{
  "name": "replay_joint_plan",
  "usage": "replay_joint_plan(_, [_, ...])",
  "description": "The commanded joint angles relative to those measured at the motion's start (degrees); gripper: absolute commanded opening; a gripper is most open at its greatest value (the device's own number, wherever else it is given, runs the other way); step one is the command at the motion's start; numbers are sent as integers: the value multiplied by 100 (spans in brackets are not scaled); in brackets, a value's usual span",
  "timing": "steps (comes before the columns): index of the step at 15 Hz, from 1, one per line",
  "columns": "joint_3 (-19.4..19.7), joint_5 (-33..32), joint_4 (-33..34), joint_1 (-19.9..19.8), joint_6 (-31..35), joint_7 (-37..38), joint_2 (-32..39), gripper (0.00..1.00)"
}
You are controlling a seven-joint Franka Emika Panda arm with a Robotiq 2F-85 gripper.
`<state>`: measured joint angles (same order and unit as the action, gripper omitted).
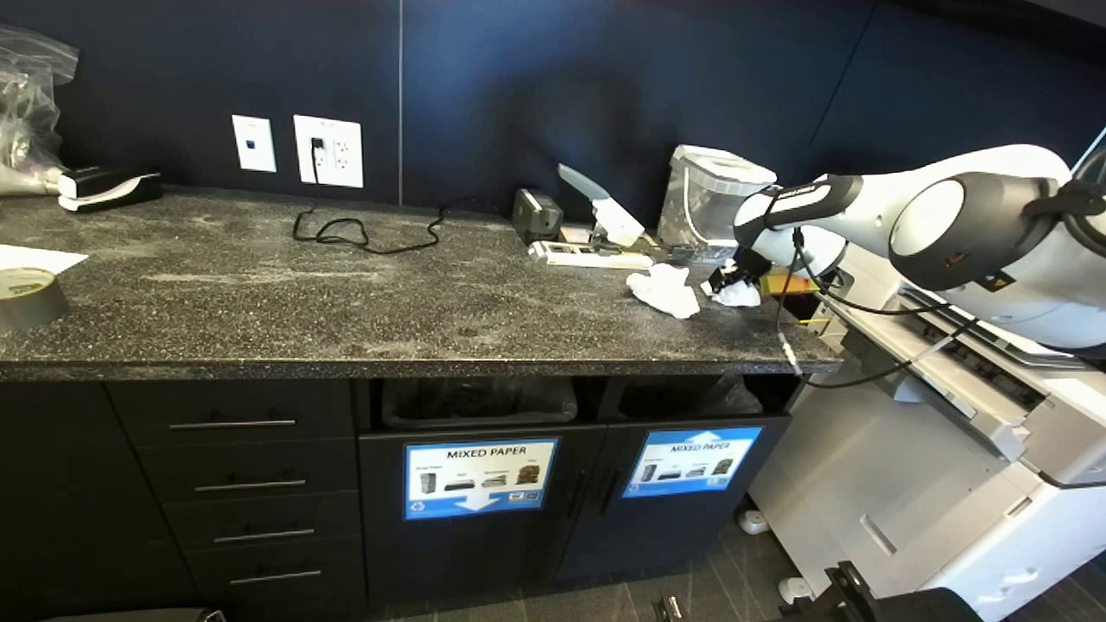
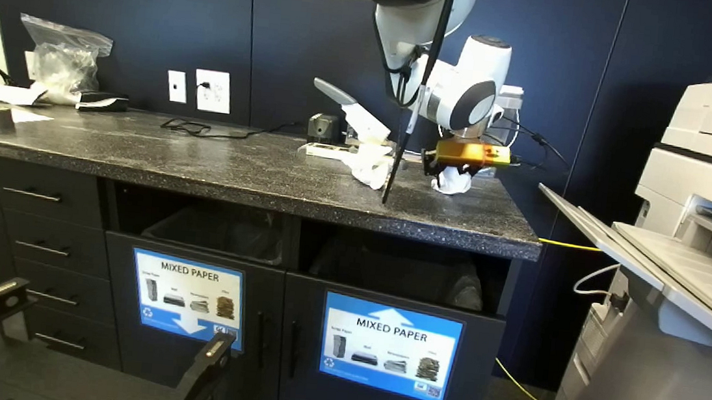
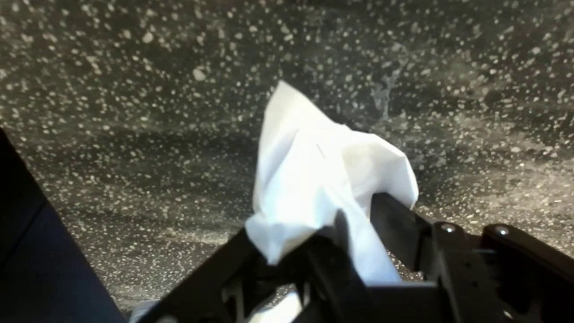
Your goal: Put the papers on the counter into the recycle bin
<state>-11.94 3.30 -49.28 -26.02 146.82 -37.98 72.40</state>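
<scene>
- Two papers [image 1: 664, 291] show near the worktop's [image 1: 484, 324] end by the printer [image 1: 873, 475], above the bin [image 2: 398, 271].
- The fingers [image 3: 394, 226] grip the outer paper [image 3: 309, 179], probably by its crumple so it lifts whole.
- The inner paper [image 2: 369, 168] likely awaits another trip.

An office — copier [image 1: 907, 466], mixed-paper signs [image 2: 389, 348]

pincer [image 3: 361, 219] blurred in the wrist view, apparently part-hidden by crumpled paper [image 3: 309, 175], its grip unclear
</scene>
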Motion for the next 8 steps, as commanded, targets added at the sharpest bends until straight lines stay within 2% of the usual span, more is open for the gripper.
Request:
replay_joint_plan(1, [127,-193,247,85,-300,-127,145,11])
replay_joint_plan(4, [270,-414,-4,114,-432,-129,-51,7])
replay_joint_plan(5, [277,-483,-35,102,-543,-179,-102,10])
replay_joint_plan(8, [372,-771,-383,166,-874,-246,-382,8])
